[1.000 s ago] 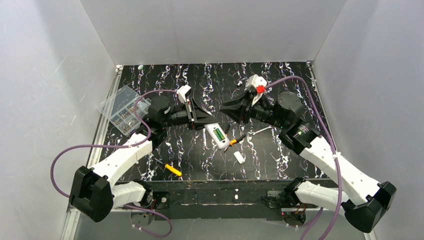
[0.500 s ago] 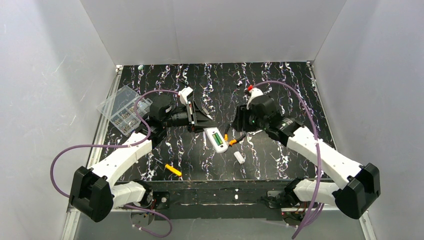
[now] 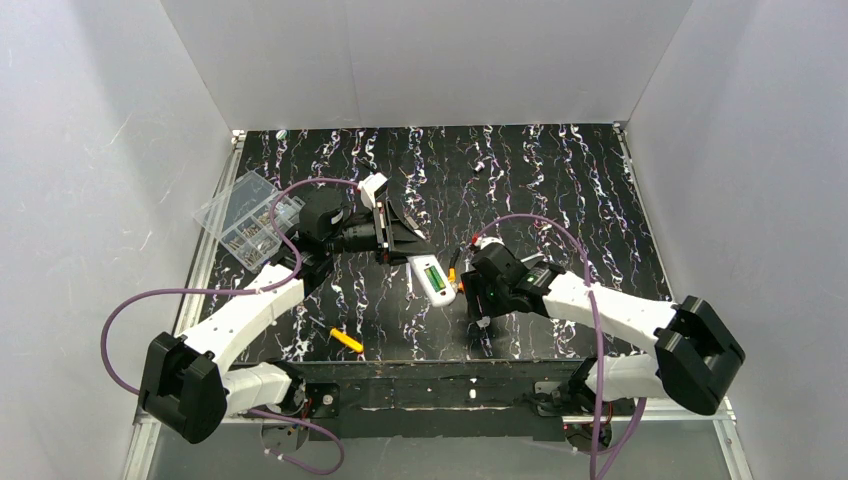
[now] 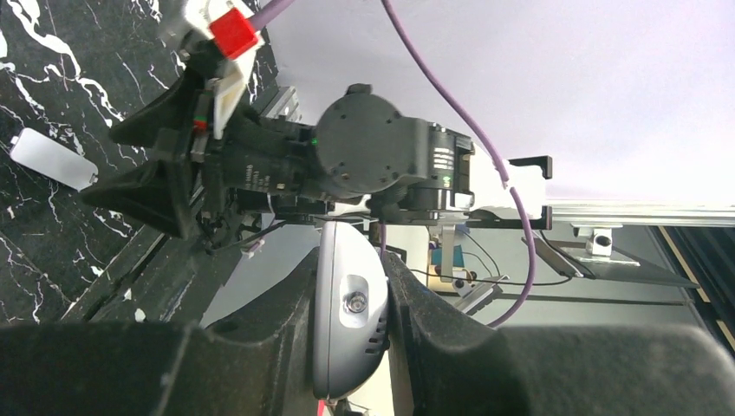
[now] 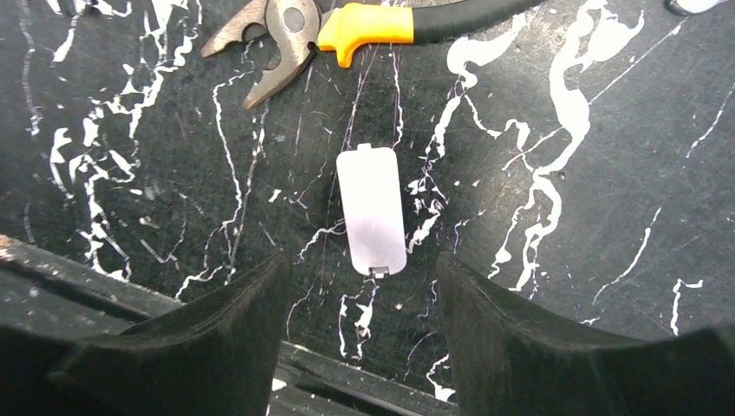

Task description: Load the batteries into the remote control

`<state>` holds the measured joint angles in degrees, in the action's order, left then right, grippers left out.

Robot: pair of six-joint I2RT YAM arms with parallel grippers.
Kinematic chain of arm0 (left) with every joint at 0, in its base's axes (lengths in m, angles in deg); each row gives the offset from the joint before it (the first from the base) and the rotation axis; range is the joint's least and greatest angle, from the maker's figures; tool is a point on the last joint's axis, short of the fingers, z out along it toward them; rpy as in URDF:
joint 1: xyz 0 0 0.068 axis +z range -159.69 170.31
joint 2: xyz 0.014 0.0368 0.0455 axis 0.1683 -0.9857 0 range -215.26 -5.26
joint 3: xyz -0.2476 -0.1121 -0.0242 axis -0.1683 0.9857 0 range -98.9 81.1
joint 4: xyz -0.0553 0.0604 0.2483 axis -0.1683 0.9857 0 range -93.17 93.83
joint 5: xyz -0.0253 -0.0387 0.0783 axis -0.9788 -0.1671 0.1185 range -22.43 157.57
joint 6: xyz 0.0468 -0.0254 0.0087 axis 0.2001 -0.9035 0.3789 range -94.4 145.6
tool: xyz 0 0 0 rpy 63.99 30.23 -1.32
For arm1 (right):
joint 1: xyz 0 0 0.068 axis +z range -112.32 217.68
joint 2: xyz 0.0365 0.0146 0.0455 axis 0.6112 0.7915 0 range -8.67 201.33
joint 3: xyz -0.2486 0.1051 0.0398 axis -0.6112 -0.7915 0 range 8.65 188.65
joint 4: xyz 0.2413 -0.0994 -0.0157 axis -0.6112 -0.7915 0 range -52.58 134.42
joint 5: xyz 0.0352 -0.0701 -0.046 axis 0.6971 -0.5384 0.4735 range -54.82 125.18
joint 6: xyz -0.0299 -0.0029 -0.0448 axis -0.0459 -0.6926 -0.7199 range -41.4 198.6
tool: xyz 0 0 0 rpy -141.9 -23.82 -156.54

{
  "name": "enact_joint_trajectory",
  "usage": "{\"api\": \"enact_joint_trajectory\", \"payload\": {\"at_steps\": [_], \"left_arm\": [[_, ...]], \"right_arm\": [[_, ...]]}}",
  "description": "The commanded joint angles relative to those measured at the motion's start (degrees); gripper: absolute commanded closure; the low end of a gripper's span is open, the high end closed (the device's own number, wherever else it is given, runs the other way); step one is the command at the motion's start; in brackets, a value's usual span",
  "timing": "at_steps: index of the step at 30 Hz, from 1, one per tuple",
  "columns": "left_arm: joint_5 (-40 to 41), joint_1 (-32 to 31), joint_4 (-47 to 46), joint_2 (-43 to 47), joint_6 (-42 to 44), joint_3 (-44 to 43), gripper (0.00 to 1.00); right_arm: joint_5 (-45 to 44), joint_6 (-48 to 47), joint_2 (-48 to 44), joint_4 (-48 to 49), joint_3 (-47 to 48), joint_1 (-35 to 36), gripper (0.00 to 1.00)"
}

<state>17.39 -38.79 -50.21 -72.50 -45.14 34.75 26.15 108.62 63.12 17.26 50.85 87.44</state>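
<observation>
The white remote control (image 3: 434, 279) is held back-up above the black marbled table, and green batteries (image 3: 434, 272) show in its open compartment. My left gripper (image 3: 405, 240) is shut on the remote's far end. In the left wrist view the remote (image 4: 347, 329) is pinched between both fingers of that gripper (image 4: 347, 270). My right gripper (image 3: 481, 303) is low over the table to the right of the remote. In the right wrist view it (image 5: 360, 290) is open and empty, and the small loose white cover piece (image 5: 371, 211) lies just ahead between its fingers.
Pliers with a yellow-orange handle (image 5: 347, 26) lie just beyond the cover, beside the remote. A small yellow piece (image 3: 347, 340) lies near the front left. A clear box of small parts (image 3: 248, 216) sits at the left edge. The table's front edge (image 5: 364, 368) is just under the right fingers.
My right arm swung from the far middle of the table down toward the near edge and now hangs low over the white cover piece. My left gripper and the remote stayed put.
</observation>
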Motion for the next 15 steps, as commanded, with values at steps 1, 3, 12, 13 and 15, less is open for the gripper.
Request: {"api": "enact_joint_trajectory", "payload": {"at_steps": [1, 3, 12, 13, 15], "left_arm": [[-3.7, -0.1, -4.1, 0.5, -0.4, -2.8, 1.0], [-3.5, -0.2, -3.9, 0.6, -0.2, -2.5, 1.0], [-3.6, -0.2, -5.2, -0.2, -0.9, -2.8, 1.0], [-3.5, -0.2, -5.1, -0.2, -0.8, -2.7, 1.0], [-3.2, -0.2, -4.7, 0.1, -0.6, -2.6, 1.0]], "right_arm": [[-3.4, -1.4, 2.7, 4.3, -1.3, 1.6, 0.33], [-3.7, -2.0, 3.6, 5.2, -1.6, 1.9, 0.35], [-2.5, -5.3, 7.8, 7.8, -1.8, 1.8, 0.43], [-2.3, -5.3, 7.7, 7.9, -2.0, 1.9, 0.45], [-2.1, -5.3, 7.4, 7.8, -2.3, 1.9, 0.48]]}}
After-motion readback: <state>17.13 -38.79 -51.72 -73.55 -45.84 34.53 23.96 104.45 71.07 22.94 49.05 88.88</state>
